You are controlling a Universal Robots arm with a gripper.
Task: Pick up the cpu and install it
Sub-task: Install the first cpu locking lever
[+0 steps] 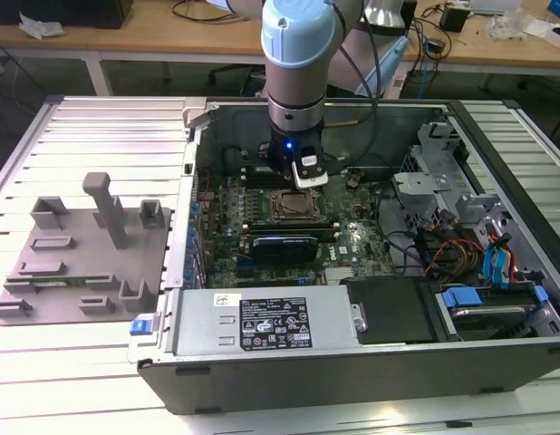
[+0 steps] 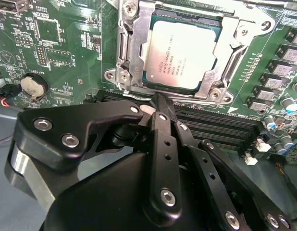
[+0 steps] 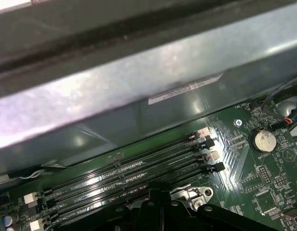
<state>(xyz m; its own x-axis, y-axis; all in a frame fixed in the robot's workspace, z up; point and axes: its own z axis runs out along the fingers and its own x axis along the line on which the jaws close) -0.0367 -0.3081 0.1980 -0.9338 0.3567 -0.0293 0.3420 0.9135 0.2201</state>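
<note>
Silver-topped square cpu (image 2: 182,54) sits in its socket; gripper (image 2: 160,98) pinched together, empty.

Slatted table (image 1: 99,127) bears computer case (image 1: 352,362).

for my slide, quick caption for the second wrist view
Cpu seated in its motherboard socket, gripper just beside the frame.
</note>
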